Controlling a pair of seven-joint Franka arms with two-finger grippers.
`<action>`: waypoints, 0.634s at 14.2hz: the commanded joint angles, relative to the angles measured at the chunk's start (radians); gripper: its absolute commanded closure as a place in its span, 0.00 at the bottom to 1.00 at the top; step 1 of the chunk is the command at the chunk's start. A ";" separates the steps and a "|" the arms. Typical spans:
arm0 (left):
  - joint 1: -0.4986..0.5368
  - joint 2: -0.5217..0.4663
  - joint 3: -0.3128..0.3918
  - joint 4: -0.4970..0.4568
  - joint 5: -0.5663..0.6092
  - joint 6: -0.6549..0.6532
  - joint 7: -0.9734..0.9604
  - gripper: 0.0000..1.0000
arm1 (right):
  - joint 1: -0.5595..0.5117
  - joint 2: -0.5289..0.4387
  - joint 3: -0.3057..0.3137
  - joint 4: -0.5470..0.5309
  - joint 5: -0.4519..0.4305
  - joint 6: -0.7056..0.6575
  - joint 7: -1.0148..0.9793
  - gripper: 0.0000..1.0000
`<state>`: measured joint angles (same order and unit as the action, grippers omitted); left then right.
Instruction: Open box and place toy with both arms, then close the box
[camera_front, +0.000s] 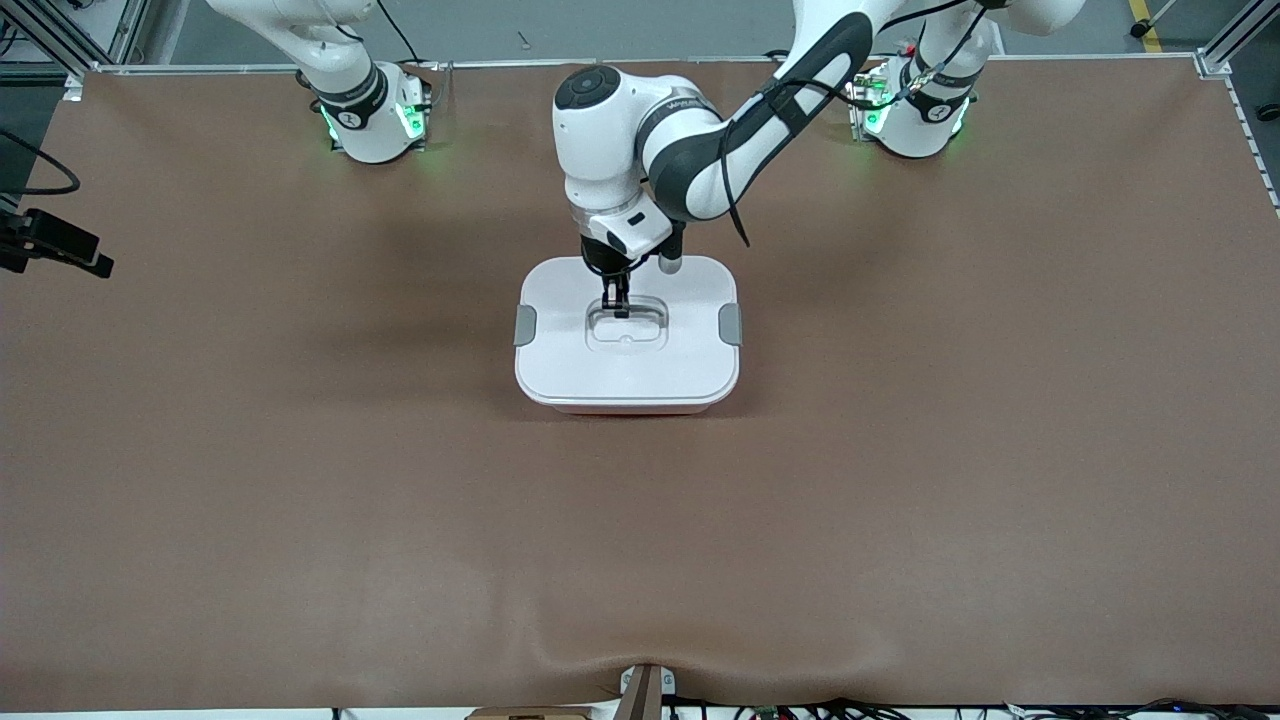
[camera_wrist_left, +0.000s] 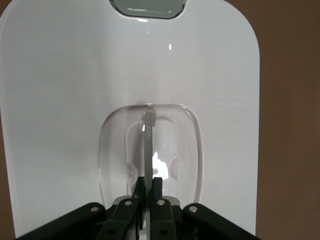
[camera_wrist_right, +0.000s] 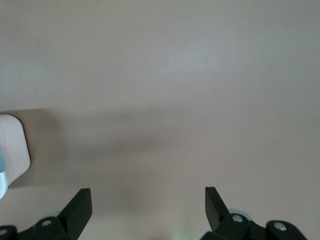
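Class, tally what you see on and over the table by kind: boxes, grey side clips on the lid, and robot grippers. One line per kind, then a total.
Boxes: 1, the box, lid on.
Grey side clips: 2, one at each end of the lid.
Grippers: 2, left gripper shut on the lid's handle; right gripper open over bare table.
Total: 5

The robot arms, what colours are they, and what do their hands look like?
Both arms are white with black bands at the joints. The left arm has a black cable running along it and a round black cap on one joint. The bases glow green. Each hand is a black gripper with two flat fingers: the left gripper and the right gripper.
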<state>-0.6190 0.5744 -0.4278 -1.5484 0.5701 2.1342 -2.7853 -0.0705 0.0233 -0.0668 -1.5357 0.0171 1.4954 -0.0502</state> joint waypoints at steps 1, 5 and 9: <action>-0.010 0.008 0.000 -0.024 0.044 -0.010 -0.201 1.00 | -0.011 0.007 0.007 0.011 0.003 0.002 -0.002 0.00; -0.005 0.008 0.000 -0.059 0.050 -0.007 -0.201 1.00 | -0.011 0.007 0.007 0.011 0.003 0.002 0.000 0.00; 0.015 0.005 0.000 -0.044 0.045 -0.005 -0.183 0.39 | -0.009 0.007 0.007 0.011 0.003 0.006 -0.002 0.00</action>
<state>-0.6164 0.5758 -0.4263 -1.5572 0.5701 2.1376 -2.7853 -0.0705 0.0278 -0.0668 -1.5357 0.0170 1.5012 -0.0503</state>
